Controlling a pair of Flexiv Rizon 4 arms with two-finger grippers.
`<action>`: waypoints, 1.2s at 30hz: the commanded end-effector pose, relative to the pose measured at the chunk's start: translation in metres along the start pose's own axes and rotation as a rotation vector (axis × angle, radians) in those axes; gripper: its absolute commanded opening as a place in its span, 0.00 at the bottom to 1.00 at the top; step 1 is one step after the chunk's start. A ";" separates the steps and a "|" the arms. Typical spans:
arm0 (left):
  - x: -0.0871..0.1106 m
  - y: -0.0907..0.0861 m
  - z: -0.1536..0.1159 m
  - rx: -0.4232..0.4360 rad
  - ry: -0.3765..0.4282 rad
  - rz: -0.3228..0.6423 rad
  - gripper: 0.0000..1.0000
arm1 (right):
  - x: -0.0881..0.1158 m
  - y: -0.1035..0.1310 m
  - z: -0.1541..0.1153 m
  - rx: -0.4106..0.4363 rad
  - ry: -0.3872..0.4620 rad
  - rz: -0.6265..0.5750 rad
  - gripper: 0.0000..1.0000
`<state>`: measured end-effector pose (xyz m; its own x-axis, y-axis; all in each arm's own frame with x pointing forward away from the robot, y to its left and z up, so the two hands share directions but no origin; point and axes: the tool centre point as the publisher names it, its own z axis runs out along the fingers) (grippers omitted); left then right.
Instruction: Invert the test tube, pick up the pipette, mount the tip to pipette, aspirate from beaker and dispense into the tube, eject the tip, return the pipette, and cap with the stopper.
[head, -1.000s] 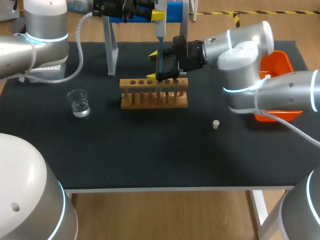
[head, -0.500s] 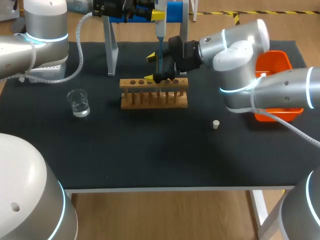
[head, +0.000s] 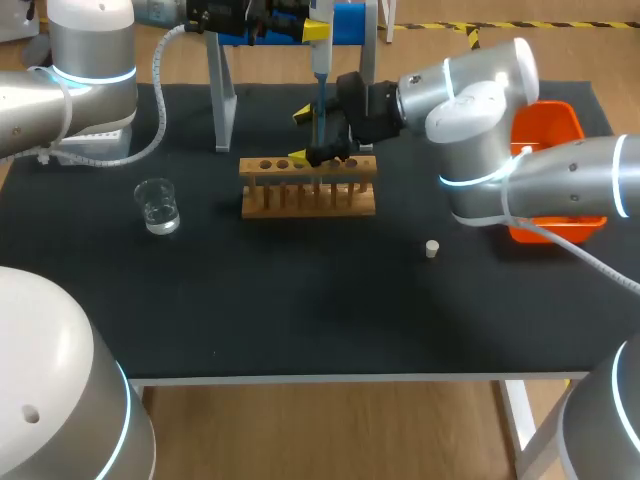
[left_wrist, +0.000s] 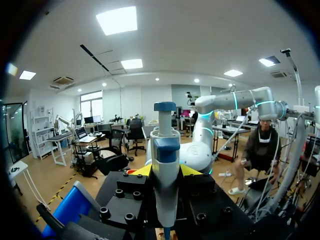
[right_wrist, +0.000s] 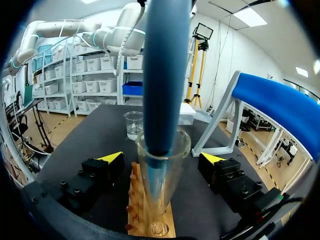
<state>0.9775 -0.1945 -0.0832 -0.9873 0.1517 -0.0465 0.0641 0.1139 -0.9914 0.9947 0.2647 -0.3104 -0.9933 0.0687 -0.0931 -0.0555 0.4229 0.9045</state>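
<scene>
My left gripper hangs above the back of the table, shut on the white-and-blue pipette. The pipette's blue tip points straight down into the mouth of a clear test tube. That tube stands upright in the wooden rack. My right gripper is open, with one yellow-tipped finger on each side of the tube and a small gap to the glass. The beaker of clear liquid stands left of the rack. A small pale stopper lies to the rack's right.
A grey pipette stand with a blue top bar rises behind the rack. An orange bin sits at the table's right edge, partly behind my right arm. The rack holds several open holes left of the tube.
Early in the second my right arm shifted slightly left and back with its gripper around the tube; since then it is still. The left arm and pipette have not moved.
</scene>
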 end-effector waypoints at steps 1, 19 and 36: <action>0.000 -0.003 0.000 -0.004 0.004 0.000 0.00 | 0.000 0.000 -0.001 0.002 0.001 0.000 1.00; 0.000 -0.016 0.002 -0.024 -0.008 -0.008 0.00 | 0.000 0.000 -0.001 0.002 0.001 0.000 1.00; 0.000 -0.027 0.001 -0.043 -0.021 -0.008 0.00 | 0.000 0.000 -0.001 0.002 0.001 0.000 1.00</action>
<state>0.9763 -0.1982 -0.0586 -0.9902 0.1330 -0.0418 0.0621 0.1520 -0.9864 0.9947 0.2647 -0.3104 -0.9933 0.0688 -0.0931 -0.0555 0.4230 0.9044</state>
